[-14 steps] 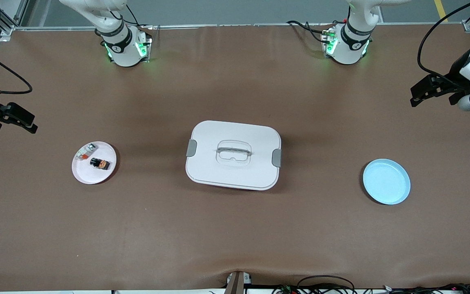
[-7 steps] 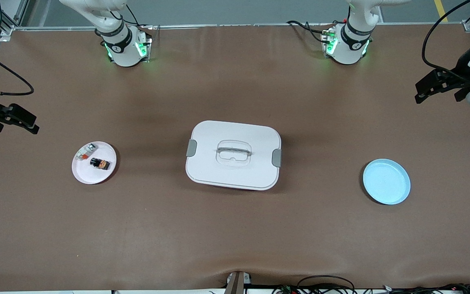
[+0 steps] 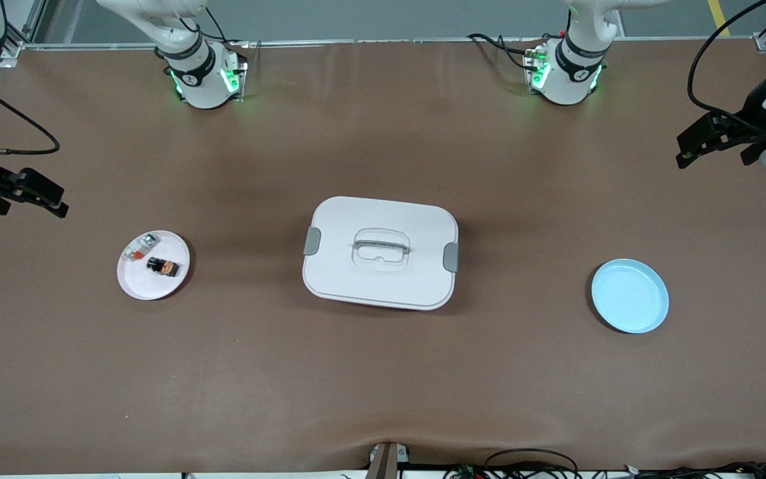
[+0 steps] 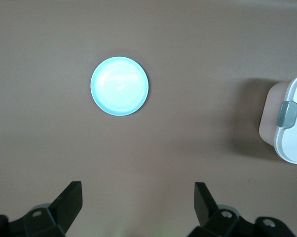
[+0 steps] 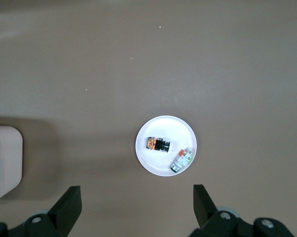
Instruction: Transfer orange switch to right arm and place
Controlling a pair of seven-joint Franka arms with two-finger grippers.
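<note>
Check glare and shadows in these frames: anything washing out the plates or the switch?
Front view: soft shadow beside the white lidded box; orange switch readable on the white plate. Left wrist view: ring-shaped glare on the blue plate. Right wrist view: even light, switch sharp.

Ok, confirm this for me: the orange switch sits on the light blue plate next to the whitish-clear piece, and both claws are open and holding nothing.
Not quite. The orange switch and the whitish-clear piece lie on the white plate, as the right wrist view shows; the light blue plate holds nothing. The rest stands: the left claw and right claw are both open, holding nothing.
</note>
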